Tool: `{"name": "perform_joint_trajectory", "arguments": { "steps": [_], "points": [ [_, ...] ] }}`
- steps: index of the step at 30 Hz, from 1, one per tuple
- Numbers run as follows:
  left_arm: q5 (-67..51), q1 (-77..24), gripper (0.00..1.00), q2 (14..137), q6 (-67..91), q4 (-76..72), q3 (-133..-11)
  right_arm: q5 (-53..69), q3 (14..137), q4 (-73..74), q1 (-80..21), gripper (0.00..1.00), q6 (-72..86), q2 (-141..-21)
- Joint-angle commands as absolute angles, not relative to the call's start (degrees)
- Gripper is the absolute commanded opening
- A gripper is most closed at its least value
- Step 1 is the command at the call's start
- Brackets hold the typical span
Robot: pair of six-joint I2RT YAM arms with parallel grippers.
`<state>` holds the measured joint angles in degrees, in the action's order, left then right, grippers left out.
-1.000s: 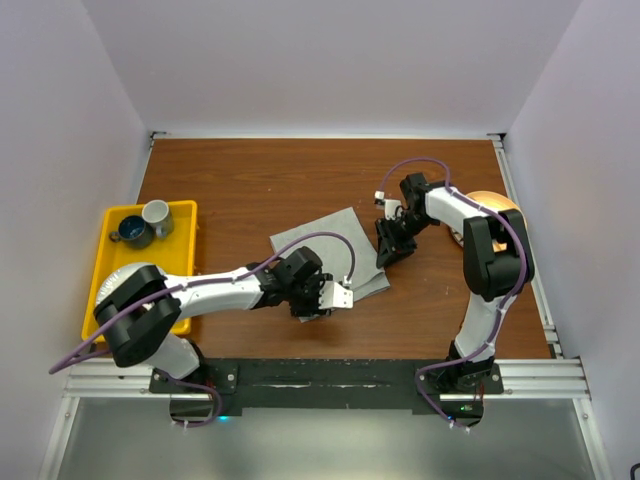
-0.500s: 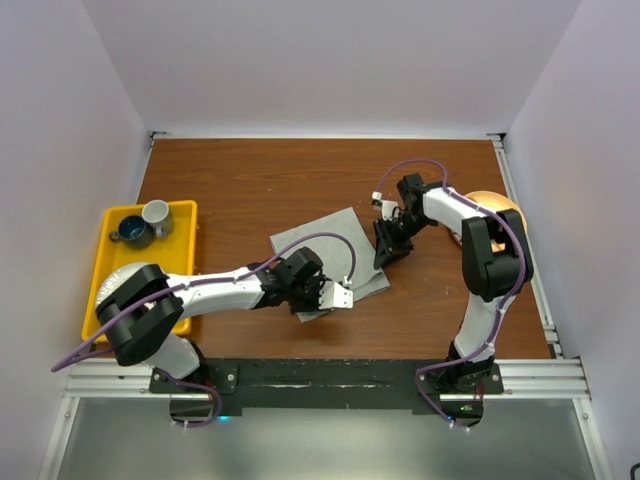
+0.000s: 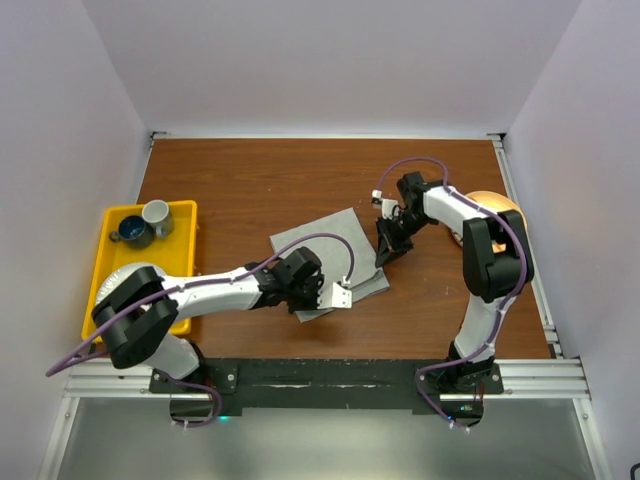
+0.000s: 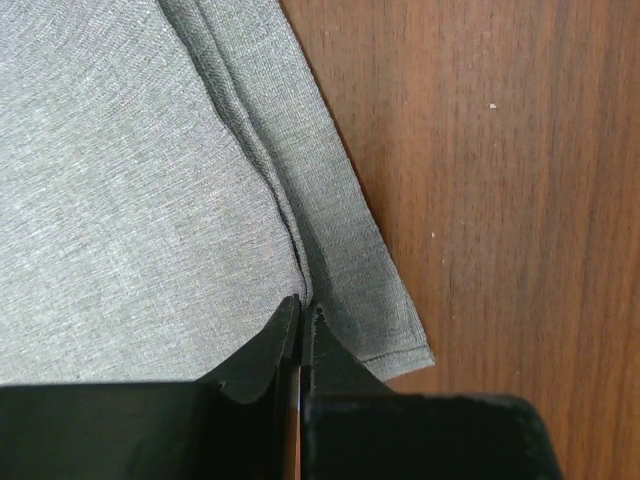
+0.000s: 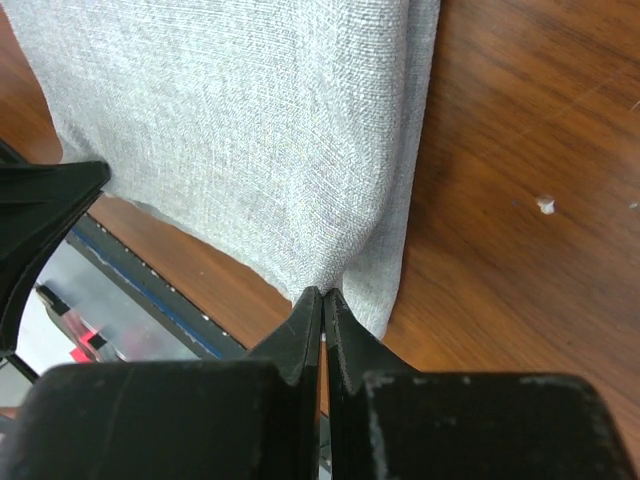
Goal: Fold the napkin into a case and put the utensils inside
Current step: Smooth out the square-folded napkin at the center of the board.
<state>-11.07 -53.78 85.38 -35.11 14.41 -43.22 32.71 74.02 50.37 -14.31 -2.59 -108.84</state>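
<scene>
The napkin is a light-grey cloth lying flat in the middle of the brown table, with a layered fold along one edge. My left gripper is at its near corner, shut on a pinched ridge of the cloth. My right gripper is at the cloth's right edge, shut on the napkin's hem, which puckers up between the jaws. The napkin fills about a third of the right wrist view. No utensils show in any view.
A yellow tray at the left edge holds a dark mug and a grey cup. A pale orange round thing lies at the right edge, mostly behind my right arm. Bare wood surrounds the napkin.
Both grippers have gone from partly open to shut on the napkin. The arms have barely shifted.
</scene>
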Motion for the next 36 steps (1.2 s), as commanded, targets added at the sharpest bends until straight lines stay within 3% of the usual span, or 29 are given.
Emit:
{"name": "perform_joint_trajectory", "arguments": {
  "steps": [1, 12, 25, 34, 36],
  "points": [
    [-11.07, -54.14, 0.00, 80.61, -35.07, 17.13, -45.52, 34.72, 77.17, 54.30, -14.50, 0.00, -3.43, -104.33],
    [-17.22, -54.14, 0.00, 76.11, -33.93, 25.40, -49.75, 33.75, 74.45, 59.76, -14.50, 0.00, -6.59, -100.99],
    [-15.74, -54.32, 0.00, 82.17, -31.29, 18.64, -44.39, 30.94, 72.16, 52.03, -14.68, 0.00, -4.66, -107.57],
    [-16.35, -54.32, 0.07, 84.02, -30.32, 16.00, -42.89, 28.83, 70.31, 50.54, -14.59, 0.00, -5.71, -107.58],
    [-16.96, -54.32, 0.14, 84.03, -30.32, 16.35, -43.07, 28.74, 70.05, 50.54, -14.68, 0.00, -5.63, -107.40]
  ]
}}
